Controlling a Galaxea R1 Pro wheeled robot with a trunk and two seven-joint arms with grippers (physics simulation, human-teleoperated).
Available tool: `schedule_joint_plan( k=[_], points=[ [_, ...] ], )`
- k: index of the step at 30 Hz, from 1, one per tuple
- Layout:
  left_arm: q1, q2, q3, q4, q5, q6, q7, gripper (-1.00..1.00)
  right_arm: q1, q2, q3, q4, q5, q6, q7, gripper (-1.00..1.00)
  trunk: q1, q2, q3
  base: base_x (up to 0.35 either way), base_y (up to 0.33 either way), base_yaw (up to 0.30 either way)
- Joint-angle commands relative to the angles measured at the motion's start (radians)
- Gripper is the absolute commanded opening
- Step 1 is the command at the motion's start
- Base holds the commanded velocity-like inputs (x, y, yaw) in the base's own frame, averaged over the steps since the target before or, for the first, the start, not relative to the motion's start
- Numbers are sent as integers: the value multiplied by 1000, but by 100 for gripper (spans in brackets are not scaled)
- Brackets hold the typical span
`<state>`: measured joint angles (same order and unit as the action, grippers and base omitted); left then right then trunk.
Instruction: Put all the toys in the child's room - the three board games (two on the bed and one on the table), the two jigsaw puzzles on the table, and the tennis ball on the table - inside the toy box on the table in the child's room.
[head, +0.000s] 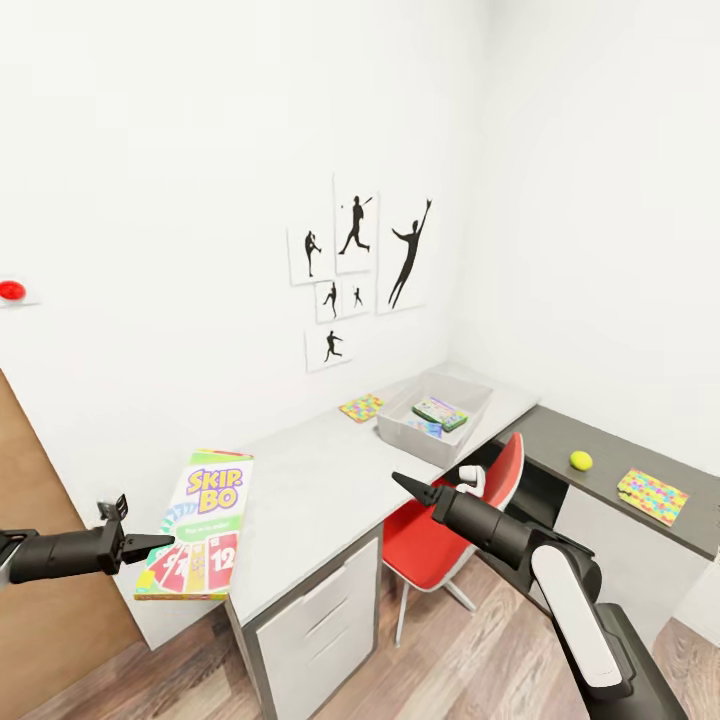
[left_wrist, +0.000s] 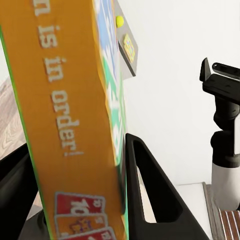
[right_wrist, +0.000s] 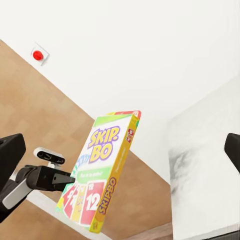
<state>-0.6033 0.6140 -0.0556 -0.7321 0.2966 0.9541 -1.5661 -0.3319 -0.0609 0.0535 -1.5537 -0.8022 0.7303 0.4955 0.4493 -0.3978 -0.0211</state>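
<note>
At the seven o'clock corner of the head view, the left end effector (head: 160, 543) pinches the large flat yellow-red-green "Skip-Bo" cardboard game box (head: 200, 525) by its edge, one black finger on each face; the left wrist view shows the orange side panel (left_wrist: 70, 115) clamped between the black fingers (left_wrist: 155, 200). The box hangs over the near end of the smooth light grey L-shaped counter (head: 320, 480), its printed lid facing up.

Toward one o'clock on the counter stands the see-through greyish plastic toy box (head: 435, 420), rectangular with sloping sides and a rolled rim. Inside it lie a small green-edged printed game box (head: 440, 412) and a small blue one (head: 427, 428). Just beside the bin at its ten o'clock lies a thin multicoloured jigsaw board (head: 361, 407), flat on the top.

On the lower dark grey section at three o'clock sit a small yellow-green tennis ball (head: 581, 460) and, near it, a second thin jigsaw board (head: 652, 496) of interlocking coloured pieces.

The right end effector (head: 408, 487) hovers at centre, over a red moulded chair (head: 450, 530); whether its black pointed fingers are spread or together I cannot tell. Black baseball-player silhouettes (head: 355, 270) hang on the matte white wall, a red round button (head: 11, 290) at nine o'clock. The floor (head: 470, 660) is wood plank.
</note>
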Motion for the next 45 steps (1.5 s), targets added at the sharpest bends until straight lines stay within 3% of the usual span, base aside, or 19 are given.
schedule_joint_plan(
  k=[1, 19, 45],
  points=[
    [-1, 1, -4, 0, 2, 11, -5, -100, -1, 0, 0, 0, -3, -4, 0, 100, 1, -2, -2, 0, 0, -36],
    [-1, 1, -7, 0, 3, 9, -5, -100, -1, -2, 1, 0, -5, -34, 1, 100, 1, -2, 0, 0, 0, -12],
    [-1, -7, -6, 0, 3, 8, -5, -100, -1, -2, 1, 0, -2, -34, 0, 100, 1, -2, 17, 30, -6, -208]
  ],
)
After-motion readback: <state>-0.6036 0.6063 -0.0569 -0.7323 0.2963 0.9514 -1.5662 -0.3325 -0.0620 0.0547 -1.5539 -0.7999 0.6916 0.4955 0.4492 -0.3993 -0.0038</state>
